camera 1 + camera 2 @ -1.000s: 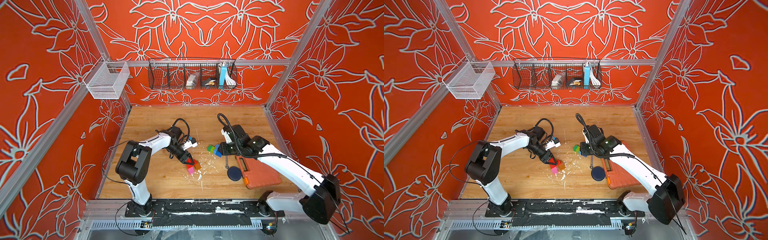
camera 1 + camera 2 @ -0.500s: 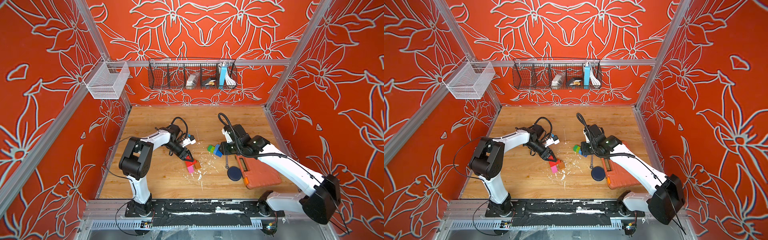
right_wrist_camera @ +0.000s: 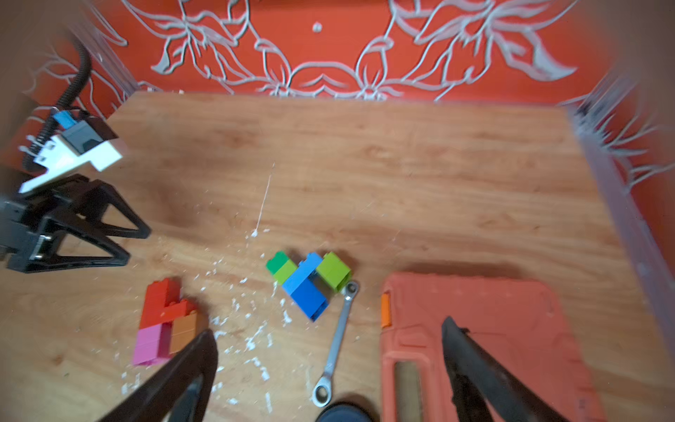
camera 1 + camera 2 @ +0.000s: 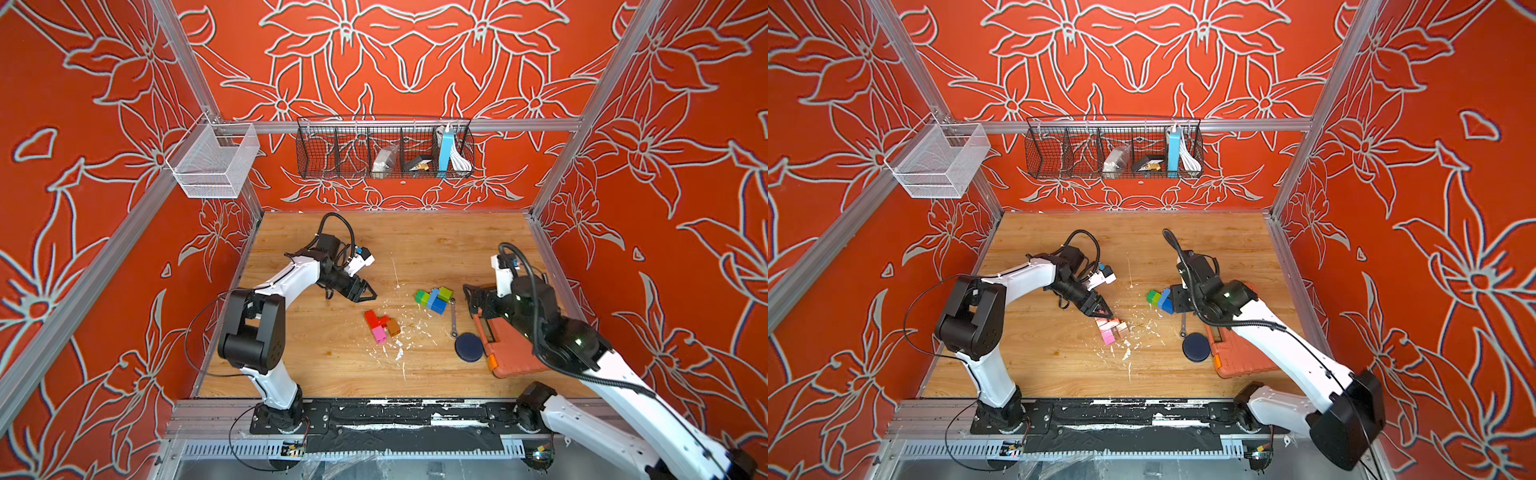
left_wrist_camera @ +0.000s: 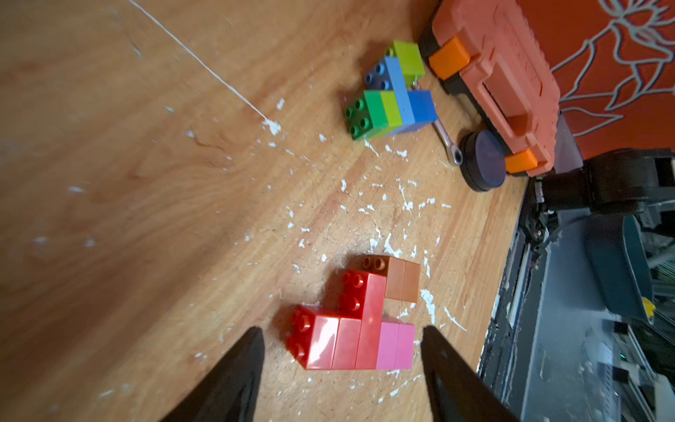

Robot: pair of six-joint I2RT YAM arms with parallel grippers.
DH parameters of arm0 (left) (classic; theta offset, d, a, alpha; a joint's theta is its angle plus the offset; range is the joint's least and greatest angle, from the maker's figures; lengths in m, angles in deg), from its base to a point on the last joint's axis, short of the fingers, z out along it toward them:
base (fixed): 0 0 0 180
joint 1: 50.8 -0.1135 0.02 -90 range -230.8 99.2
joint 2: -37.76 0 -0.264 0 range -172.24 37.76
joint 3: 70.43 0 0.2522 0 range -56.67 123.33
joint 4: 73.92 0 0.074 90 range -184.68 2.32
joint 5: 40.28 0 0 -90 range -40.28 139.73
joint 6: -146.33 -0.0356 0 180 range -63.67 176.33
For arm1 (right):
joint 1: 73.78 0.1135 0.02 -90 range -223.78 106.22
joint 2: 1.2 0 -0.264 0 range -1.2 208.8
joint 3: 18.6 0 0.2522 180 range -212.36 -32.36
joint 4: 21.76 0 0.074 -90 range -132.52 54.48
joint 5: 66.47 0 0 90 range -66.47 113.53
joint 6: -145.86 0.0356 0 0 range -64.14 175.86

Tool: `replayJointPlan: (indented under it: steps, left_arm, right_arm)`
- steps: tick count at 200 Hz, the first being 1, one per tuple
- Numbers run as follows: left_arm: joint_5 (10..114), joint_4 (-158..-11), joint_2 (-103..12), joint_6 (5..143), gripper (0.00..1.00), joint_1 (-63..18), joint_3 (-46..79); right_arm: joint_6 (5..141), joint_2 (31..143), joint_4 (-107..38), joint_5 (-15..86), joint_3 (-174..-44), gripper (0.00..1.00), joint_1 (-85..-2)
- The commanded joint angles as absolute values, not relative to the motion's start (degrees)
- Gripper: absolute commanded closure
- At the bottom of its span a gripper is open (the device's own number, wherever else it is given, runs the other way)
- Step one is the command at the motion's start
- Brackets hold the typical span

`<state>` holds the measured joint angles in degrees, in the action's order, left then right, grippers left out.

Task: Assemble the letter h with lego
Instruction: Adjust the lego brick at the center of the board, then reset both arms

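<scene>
The lego lies in two joined clusters on the wooden floor. A red, pink and amber-brown cluster (image 4: pixel 380 326) (image 5: pixel 350 339) (image 3: pixel 164 321) rests near the middle. To its right is a green, lime and blue cluster (image 4: pixel 434 298) (image 5: pixel 392 102) (image 3: pixel 307 281). My left gripper (image 4: pixel 370 293) (image 5: pixel 341 330) is open and hangs a short way back-left of the red cluster, apart from it. My right gripper (image 4: pixel 469 299) (image 3: pixel 327 326) is open too, holding nothing. It hovers right of the blue cluster, over the spanner and the case's edge.
An orange tool case (image 4: pixel 511 349) (image 3: pixel 485 347) lies at the right, under my right arm. A steel spanner (image 4: pixel 453 318) and a dark blue disc (image 4: pixel 468 347) sit between the case and the lego. White flecks dot the wood. A black wire basket (image 4: pixel 384 147) hangs on the back wall.
My left gripper has pulled back from the red cluster it was touching. My right gripper has opened and drawn away to the right from the green and blue cluster. Both clusters stay put.
</scene>
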<state>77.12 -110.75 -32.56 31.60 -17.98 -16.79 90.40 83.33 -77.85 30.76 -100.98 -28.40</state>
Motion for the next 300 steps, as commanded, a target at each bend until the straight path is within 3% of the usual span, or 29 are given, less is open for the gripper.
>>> replayJointPlan:
  steps: [1,49,108,176,259,300]
  left_arm:
    - [74.9,-112.5,-36.1,33.9,0.11,-17.6,-14.0]
    - [78.9,-117.7,-42.1,32.6,0.28,-18.4,-9.5]
    - [89.6,-127.0,-49.8,28.6,0.44,-23.4,-4.7]
    - [99.5,-132.5,-59.1,26.6,0.46,-30.5,3.1]
    - [99.6,-134.1,-66.3,26.2,0.40,-34.9,10.9]
    - [95.5,-129.0,-64.1,29.3,0.37,-36.9,10.8]
  right_arm:
    - [91.7,79.2,-77.1,28.0,-98.2,0.66,-30.8]
    - [91.0,71.7,-74.6,29.4,-93.8,0.65,-33.7]
    - [89.6,70.9,-75.0,29.2,-93.6,0.65,-34.7]
    - [88.2,71.9,-74.7,30.3,-95.1,0.65,-35.6]
    - [86.5,70.2,-75.6,25.5,-93.7,0.63,-36.6]
    - [85.0,61.4,-73.8,15.2,-89.6,0.47,-36.6]
